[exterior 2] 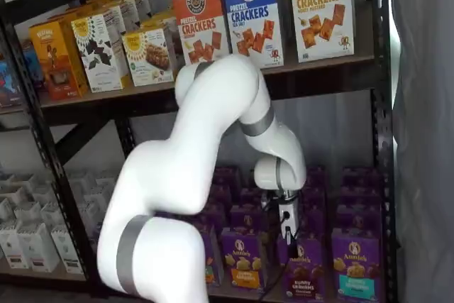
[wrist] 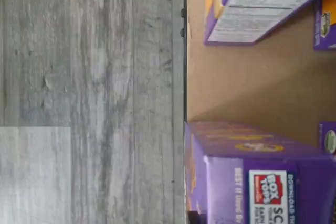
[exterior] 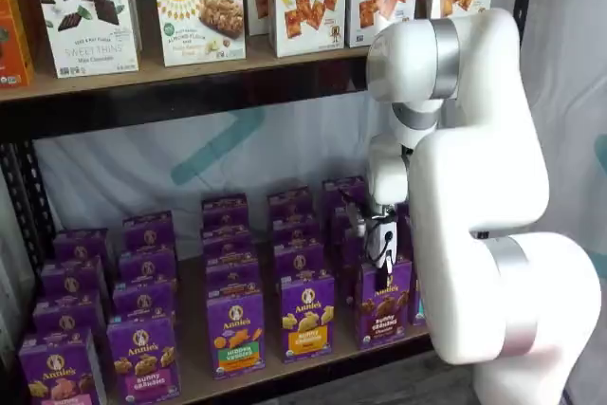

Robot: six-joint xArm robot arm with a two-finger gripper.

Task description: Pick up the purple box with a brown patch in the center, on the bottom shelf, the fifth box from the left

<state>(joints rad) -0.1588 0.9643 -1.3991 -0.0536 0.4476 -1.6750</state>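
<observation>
Wrist view: pic turned on its side. Grey wood-look floor [wrist: 89, 77] fills one half, the bottom shelf [wrist: 247, 82] the other, w/ black front rail along its edge. Two purple cartons cut off by frame: one showing a nutrition panel [wrist: 262, 9], one showing a Box Tops badge [wrist: 262, 182]. Dark fingertip seen at bottom edge; can't tell which carton is which.

Shelf view: gripper [exterior: 383, 255] is down at the purple box [exterior: 383, 303], front row, near right end of bottom shelf [exterior: 313, 353]. White arm [exterior: 474, 196] hides whatever's right of the box & part of rows behind. Fingers dark, small, seen against purple cartons; no clear gap, so apart/together can't tell. Yellow-cracker carton [exterior: 306, 317] just beside box on the left.

Other shelf view: gripper [exterior 2: 287, 232] again down at the purple box [exterior 2: 303, 266], brown cookies on its front. Box bottom cut by frame edge. Arm [exterior 2: 206, 147] covers cartons to the left. Finger state unreadable here too.
</observation>
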